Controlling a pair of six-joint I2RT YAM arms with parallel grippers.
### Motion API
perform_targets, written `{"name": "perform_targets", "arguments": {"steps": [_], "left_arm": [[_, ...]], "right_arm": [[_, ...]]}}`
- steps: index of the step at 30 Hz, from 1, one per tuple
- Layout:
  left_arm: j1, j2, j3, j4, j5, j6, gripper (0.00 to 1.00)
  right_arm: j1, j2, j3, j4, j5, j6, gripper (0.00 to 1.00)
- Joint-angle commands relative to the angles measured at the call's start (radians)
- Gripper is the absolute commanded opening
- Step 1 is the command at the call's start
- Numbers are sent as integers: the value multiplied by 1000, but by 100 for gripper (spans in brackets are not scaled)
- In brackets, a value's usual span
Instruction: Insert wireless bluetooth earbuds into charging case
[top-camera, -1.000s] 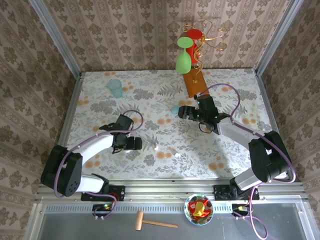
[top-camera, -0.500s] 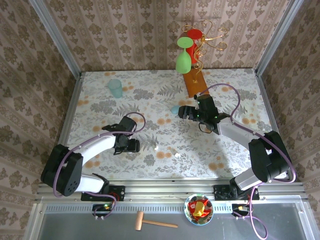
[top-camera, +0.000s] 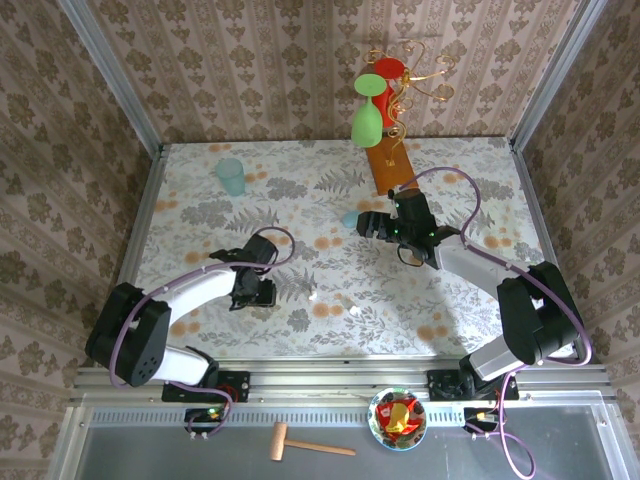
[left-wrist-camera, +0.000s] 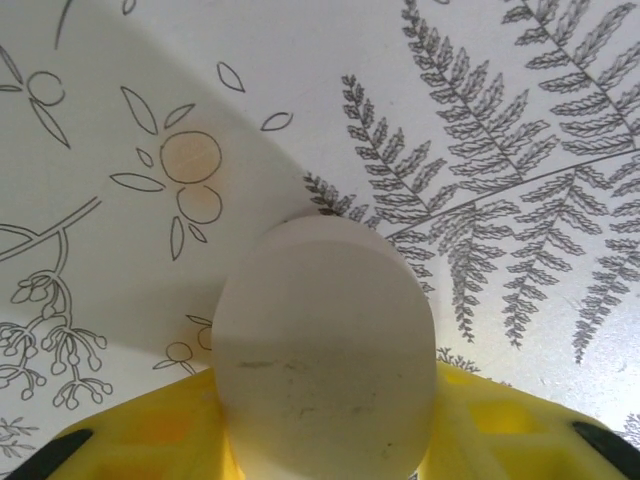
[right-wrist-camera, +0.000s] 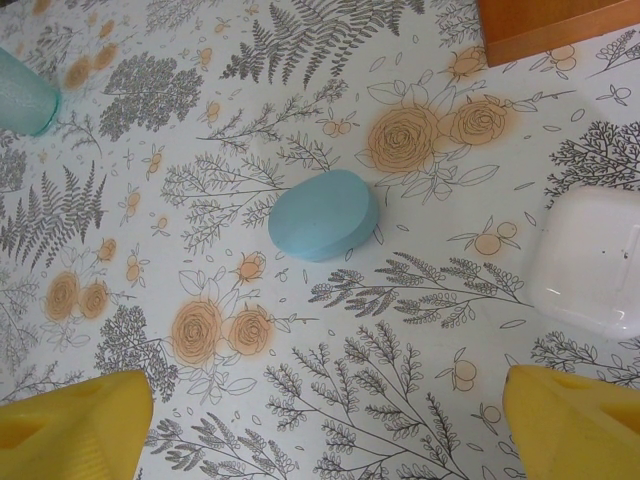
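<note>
My left gripper (top-camera: 258, 293) (left-wrist-camera: 325, 440) is low over the table at the front left. Its yellow fingers (left-wrist-camera: 150, 440) press both sides of a white oval charging case (left-wrist-camera: 325, 350), so it is shut on it. Two tiny white earbuds (top-camera: 313, 296) (top-camera: 354, 310) lie on the cloth to the right of it. Right of centre, my right gripper (top-camera: 370, 225) (right-wrist-camera: 325, 430) hangs open with nothing between its fingers. It is just short of a pale blue rounded case (top-camera: 349, 220) (right-wrist-camera: 324, 214). Another white rounded case (right-wrist-camera: 590, 260) lies beside the right finger.
A teal cup (top-camera: 231, 176) (right-wrist-camera: 22, 95) stands at the back left. Green and red wine glasses (top-camera: 368, 120) hang on a stand with an orange wooden base (top-camera: 388, 160) (right-wrist-camera: 545, 25) at the back centre. A candy bowl (top-camera: 397, 415) and a small hammer (top-camera: 310, 443) lie below the table's front rail.
The left gripper has closed from wide open onto the white case and shifted slightly toward the front. The right arm has stayed where it was.
</note>
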Motion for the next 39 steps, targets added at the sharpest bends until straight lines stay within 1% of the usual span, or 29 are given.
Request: {"name": "perform_targets", "arguments": {"steps": [1, 4, 6, 8, 10, 13, 14, 15, 18, 20, 22, 24, 29, 33, 37, 39], "left_arm": [[-33, -18, 49, -67, -55, 13, 39], [-60, -36, 85, -82, -94, 45, 37], [-87, -57, 103, -57, -111, 100, 37], [-96, -78, 106, 11, -80, 194, 39], [-97, -101, 106, 79, -49, 271, 40], [-101, -138, 106, 186, -14, 359, 39], [-105, -151, 102, 226, 20, 408, 39], [-110, -166, 97, 271, 89, 469, 37], [-135, -213, 56, 422, 235, 610, 34], [-154, -249, 11, 536, 294, 687, 33], [-160, -276, -21, 616, 334, 741, 30], [-162, -287, -25, 638, 367, 785, 29], [-181, -277, -1, 609, 375, 876, 29], [-194, -269, -3, 622, 378, 888, 29], [-201, -264, -6, 640, 375, 889, 29], [-204, -264, -5, 645, 374, 894, 29]], "right_arm": [[5, -37, -6, -3, 36, 20, 90], [4, -67, -1, -43, 41, 21, 90], [4, -98, -2, -77, 26, 21, 90], [2, -137, -10, -101, -11, 22, 90], [-2, -176, -12, -139, -69, 42, 89], [-5, -213, -11, -173, -232, 60, 87], [-5, -223, -9, -178, -293, 70, 86], [-6, -227, -6, -184, -359, 80, 85], [-5, -214, 25, -239, -521, 89, 85], [-3, -197, 33, -249, -613, 92, 84], [7, -192, 20, -207, -669, 117, 84], [21, -192, 10, -161, -707, 139, 84], [58, -173, 21, -109, -750, 164, 83], [88, -146, 33, -62, -767, 199, 81], [117, -126, 47, -57, -774, 200, 77], [124, -126, 52, -58, -776, 201, 72]]}}
